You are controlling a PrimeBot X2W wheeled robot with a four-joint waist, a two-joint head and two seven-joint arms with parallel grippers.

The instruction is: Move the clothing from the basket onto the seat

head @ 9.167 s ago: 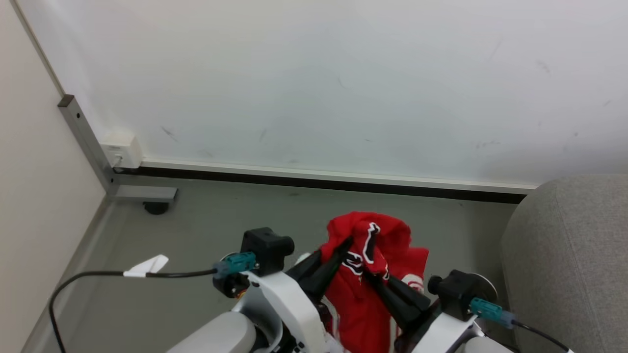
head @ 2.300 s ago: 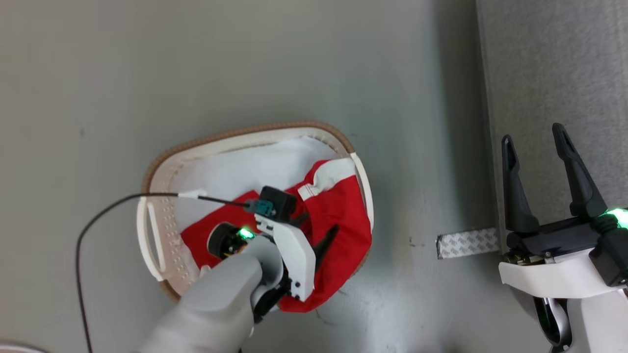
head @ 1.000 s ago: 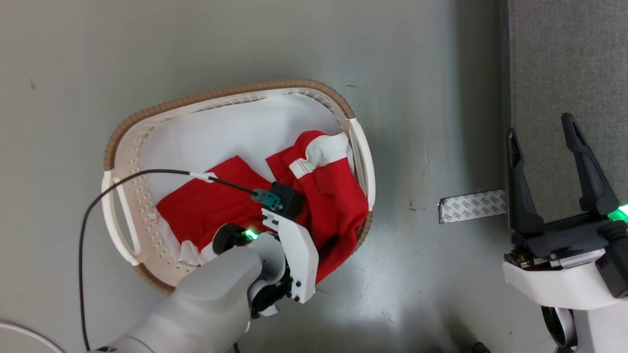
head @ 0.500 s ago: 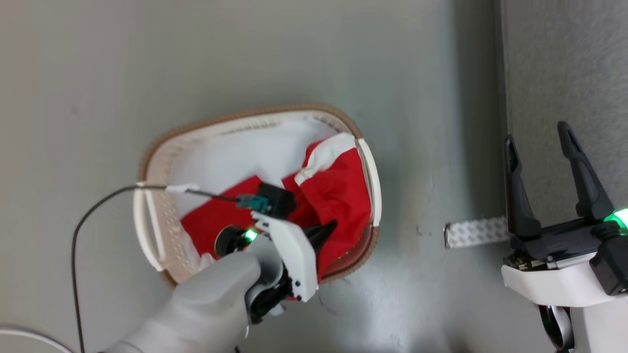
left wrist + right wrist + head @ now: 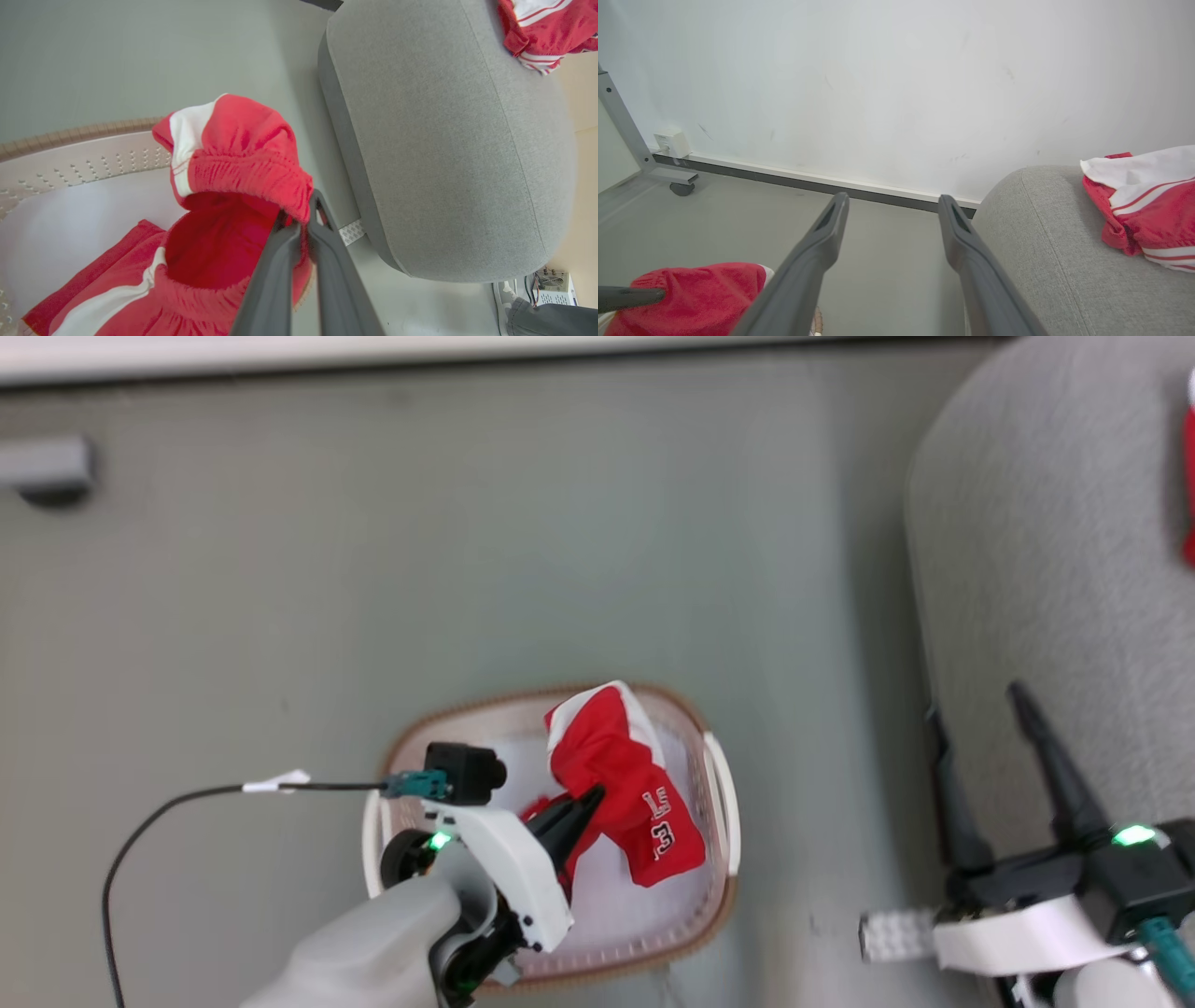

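Operator: Basket (image 5: 467, 709) on the left side first. What do you see there?

Observer: It stands on the grey floor (image 5: 280, 569), and a plain pale cloth (image 5: 616, 896) lines its bottom. The left gripper (image 5: 590, 795) is over it, its two fingers pressed together on a fold of the clothing (image 5: 611, 756), the red garment with white panels. In the left wrist view, the pinch sits on the gathered elastic band. The upper part is raised above the rim and the lower part hangs down toward the basket. I cannot tell whether it touches the pale cloth.

Operator: How will it handle?

Observer: I judge it light, soft and limp. It will sag and swing and will not keep any shape. The elastic band is thicker than the flat fabric, so it is a good place to hold. A single thin layer may slip out from the fingers. The hanging part could catch on the rim.

Operator: And more to the right?

Observer: The seat (image 5: 1046, 569) is beside the basket, with a strip of floor between them. The right gripper (image 5: 976, 705) is near the seat's edge, fingers spread wide, nothing between them. At the far right a second garment (image 5: 1187, 485) lies on the seat, well apart from both grippers.
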